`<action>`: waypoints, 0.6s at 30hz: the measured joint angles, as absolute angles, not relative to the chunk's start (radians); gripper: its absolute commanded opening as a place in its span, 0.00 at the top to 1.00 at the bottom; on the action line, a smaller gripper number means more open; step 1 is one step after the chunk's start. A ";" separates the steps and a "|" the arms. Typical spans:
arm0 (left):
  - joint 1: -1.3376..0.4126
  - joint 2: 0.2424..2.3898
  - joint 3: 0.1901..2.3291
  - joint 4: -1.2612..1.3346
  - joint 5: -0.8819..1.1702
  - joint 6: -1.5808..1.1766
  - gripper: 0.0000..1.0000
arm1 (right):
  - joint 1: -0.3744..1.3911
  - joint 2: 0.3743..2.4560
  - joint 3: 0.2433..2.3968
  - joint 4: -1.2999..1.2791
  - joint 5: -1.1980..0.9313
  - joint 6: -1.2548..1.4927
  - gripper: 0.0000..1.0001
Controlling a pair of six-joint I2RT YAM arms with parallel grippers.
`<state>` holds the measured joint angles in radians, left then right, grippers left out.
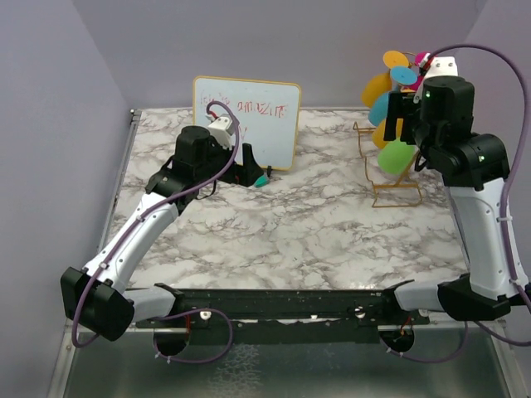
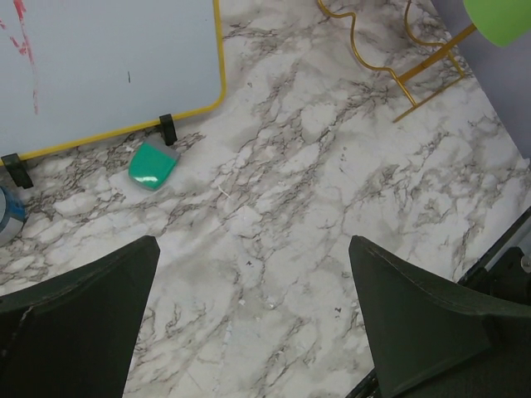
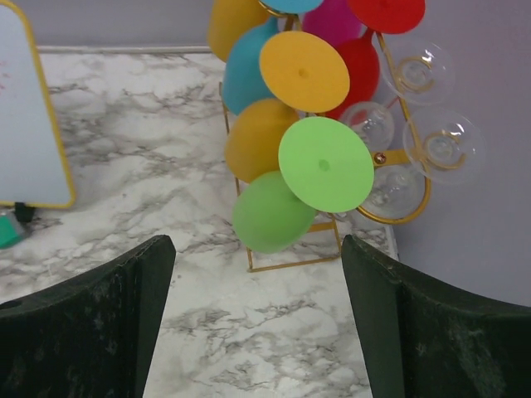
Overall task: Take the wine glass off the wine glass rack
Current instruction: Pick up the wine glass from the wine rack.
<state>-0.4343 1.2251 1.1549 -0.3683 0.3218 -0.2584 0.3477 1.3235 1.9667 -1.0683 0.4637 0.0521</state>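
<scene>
Right pincer (image 3: 257,249) was spread wide, empty. Rack (image 3: 397,157) sat at far-right of bench (image 3: 124,124). Green glass (image 3: 270,211) was dead ahead of me, lowest, foot facing me, bowl tipped down-left. Left pincer (image 2: 253,249) spread too, way off. Right's job imo.

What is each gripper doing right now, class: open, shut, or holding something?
Left gripper: open, holding nothing.
Right gripper: open, holding nothing.

The tall gold thin-wire wine glass rack (image 3: 292,264) stood upright at the far right, its rectangular base flat. An opaque lime-green wine glass (image 3: 267,217) hung lowest, below orange, blue and red ones. Clear wine glasses (image 3: 440,145) hung on the rack's other side.
</scene>
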 measured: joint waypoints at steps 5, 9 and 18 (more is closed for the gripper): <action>-0.434 1.221 1.147 -0.352 0.322 -0.258 0.01 | 0.348 1.359 1.946 -1.088 0.551 0.052 0.21; -0.434 1.214 1.134 -0.345 0.321 -0.257 0.01 | 0.348 1.397 1.943 -1.091 0.600 0.052 0.25; -0.434 1.214 1.133 -0.337 0.321 -0.253 0.01 | 0.348 1.430 1.846 -1.040 0.677 0.040 0.34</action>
<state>-0.4343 1.2137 1.1328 -0.3374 0.3210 -0.2535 0.3477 1.4296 1.8462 -1.0405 0.6769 0.0402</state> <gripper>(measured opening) 0.987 0.656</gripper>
